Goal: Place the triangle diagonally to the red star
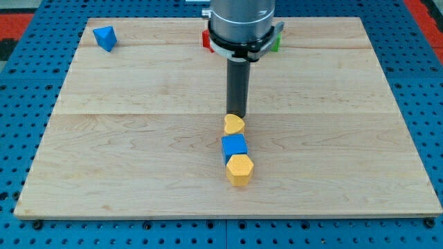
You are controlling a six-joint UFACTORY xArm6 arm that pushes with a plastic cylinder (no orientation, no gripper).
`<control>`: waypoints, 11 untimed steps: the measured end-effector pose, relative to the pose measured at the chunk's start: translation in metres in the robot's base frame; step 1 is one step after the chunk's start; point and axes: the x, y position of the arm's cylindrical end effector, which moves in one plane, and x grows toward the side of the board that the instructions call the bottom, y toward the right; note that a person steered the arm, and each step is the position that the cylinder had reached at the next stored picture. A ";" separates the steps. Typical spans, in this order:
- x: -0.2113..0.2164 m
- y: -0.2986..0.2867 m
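A blue triangle block [105,37] lies at the view's top left corner of the wooden board [138,138]. A red block [206,39] shows only as a sliver behind the arm's left side near the view's top; its shape is hidden. My tip [237,114] is at the board's middle, right at the top edge of a yellow heart block [234,124]. It is far to the right of and below the triangle.
Below the yellow heart stand a blue cube [234,145] and a yellow hexagon block [239,169], in a column touching each other. A green block [275,43] peeks out at the arm's right side. The arm's body [242,24] covers the board's top middle.
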 end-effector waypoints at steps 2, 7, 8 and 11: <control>0.003 -0.013; -0.143 -0.304; -0.177 -0.319; -0.195 -0.239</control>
